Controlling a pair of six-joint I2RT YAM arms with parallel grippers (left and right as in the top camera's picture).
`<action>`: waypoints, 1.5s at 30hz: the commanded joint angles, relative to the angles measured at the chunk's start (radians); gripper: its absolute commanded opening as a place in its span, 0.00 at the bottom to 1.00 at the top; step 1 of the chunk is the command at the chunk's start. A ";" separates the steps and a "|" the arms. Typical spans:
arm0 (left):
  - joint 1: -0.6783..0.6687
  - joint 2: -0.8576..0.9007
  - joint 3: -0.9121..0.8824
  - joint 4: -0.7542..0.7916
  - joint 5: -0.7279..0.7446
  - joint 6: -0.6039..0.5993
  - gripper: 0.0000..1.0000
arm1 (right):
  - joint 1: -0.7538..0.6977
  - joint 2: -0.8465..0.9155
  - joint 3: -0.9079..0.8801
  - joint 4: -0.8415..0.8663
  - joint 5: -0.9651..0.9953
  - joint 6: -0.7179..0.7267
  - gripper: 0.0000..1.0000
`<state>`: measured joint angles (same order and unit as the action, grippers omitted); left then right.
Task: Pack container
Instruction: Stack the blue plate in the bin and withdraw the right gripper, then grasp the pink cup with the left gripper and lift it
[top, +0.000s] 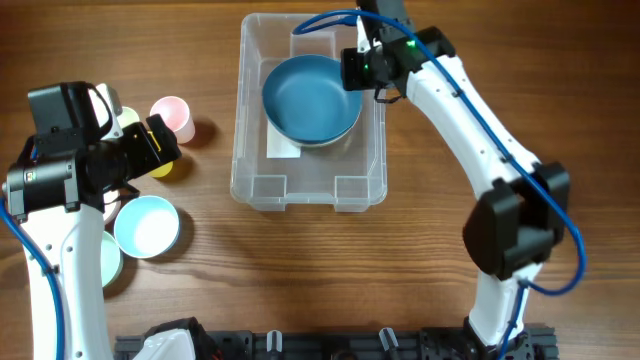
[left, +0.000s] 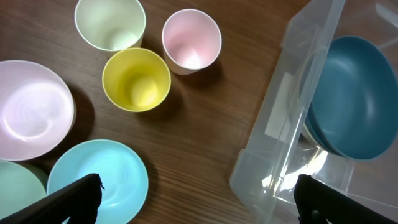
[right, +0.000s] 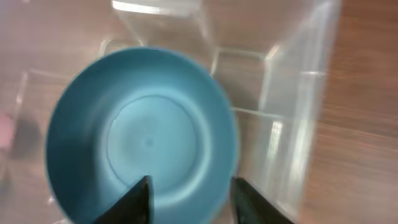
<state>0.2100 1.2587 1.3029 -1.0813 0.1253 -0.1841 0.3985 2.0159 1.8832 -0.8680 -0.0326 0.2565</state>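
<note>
The container (top: 240, 120) is a clear rectangular bin at the top middle of the table, also seen in the left wrist view (left: 267, 124) and the right wrist view (right: 292, 93). A dark blue bowl (top: 310, 95) sits stacked on a pale bowl inside it. My right gripper (top: 360, 70) hangs over the bowl's right rim, open, its jaws apart on either side of the rim (right: 193, 183). Left of the container, my left gripper (top: 165, 145) is wide open over the cups, holding nothing.
Left of the container stand a pink cup (left: 191, 40), a yellow cup (left: 137, 79) and a pale green cup (left: 110, 22). A pale pink bowl (left: 31, 109), a light blue bowl (top: 147, 226) and a pale green bowl (left: 15, 190) lie nearer the left edge.
</note>
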 joint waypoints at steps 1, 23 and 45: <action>0.005 -0.006 0.017 -0.001 0.001 0.016 1.00 | -0.034 -0.232 0.024 -0.058 0.142 0.053 0.82; -0.079 0.299 0.252 0.034 0.000 -0.032 0.98 | -0.335 -0.459 0.019 -0.658 0.146 0.108 1.00; -0.152 0.795 0.291 0.240 -0.180 -0.029 0.88 | -0.334 -0.459 -0.023 -0.624 0.145 0.101 1.00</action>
<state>0.0551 2.0350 1.5776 -0.8440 -0.0013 -0.2142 0.0643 1.5776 1.8751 -1.4994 0.1020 0.3691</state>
